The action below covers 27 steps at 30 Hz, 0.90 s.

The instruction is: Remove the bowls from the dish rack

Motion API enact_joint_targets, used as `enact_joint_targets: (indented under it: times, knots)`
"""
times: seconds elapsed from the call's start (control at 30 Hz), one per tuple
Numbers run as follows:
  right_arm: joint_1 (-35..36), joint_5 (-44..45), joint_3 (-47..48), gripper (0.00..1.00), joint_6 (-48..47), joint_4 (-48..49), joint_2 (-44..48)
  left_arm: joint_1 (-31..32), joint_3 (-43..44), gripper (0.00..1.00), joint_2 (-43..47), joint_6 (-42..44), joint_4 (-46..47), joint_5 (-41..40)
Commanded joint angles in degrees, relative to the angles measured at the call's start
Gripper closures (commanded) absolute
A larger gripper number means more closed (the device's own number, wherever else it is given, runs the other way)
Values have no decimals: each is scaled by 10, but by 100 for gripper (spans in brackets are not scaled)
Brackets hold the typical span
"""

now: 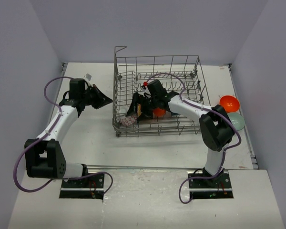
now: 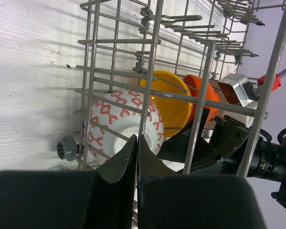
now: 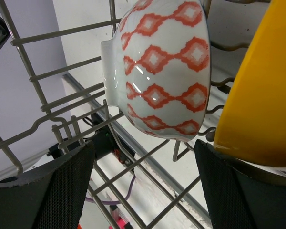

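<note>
Fingers (image 3: 52, 191) of my right pincer (image 3: 143, 148) spread wide; red-patterned bowl (image 3: 162, 71) at 12, yellow bowl (image 3: 257, 86) at 3, both in dish rack (image 2: 200, 109). Left pincer (image 2: 137, 139) closed outside, lol.

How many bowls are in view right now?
5. In the rack: red-patterned bowl, yellow bowl, orange bowl. On the table right of it: second orange bowl and pale bowl. More may be hidden behind the right arm.

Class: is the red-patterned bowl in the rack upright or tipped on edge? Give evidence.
Tipped on edge. In the right wrist view the bowl has its foot pointing sideways, between the rack wires.
</note>
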<state>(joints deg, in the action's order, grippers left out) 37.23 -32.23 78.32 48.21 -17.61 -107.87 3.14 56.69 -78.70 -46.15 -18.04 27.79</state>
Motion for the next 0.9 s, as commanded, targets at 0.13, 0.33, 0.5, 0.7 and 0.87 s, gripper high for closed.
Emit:
enact_joint_targets:
  times: [0.13, 0.33, 0.5, 0.7, 0.87]
  knots:
    - [2, 37, 53, 15, -18, -66, 37, 3, 25, 100, -2, 13, 7, 8]
    - [2, 62, 104, 14, -40, -138, 77, 3, 28, 100, -5, 18, 5, 0]
    - [2, 76, 147, 14, -62, -177, 91, 2, 50, 100, -1, 21, -15, -23]
    - [-1, 124, 190, 14, -86, -237, 102, 2, 152, 95, 20, 44, -85, -111]
    - [-51, 174, 233, 16, -100, -310, 113, 3, 242, 85, 45, 5, -88, -136]
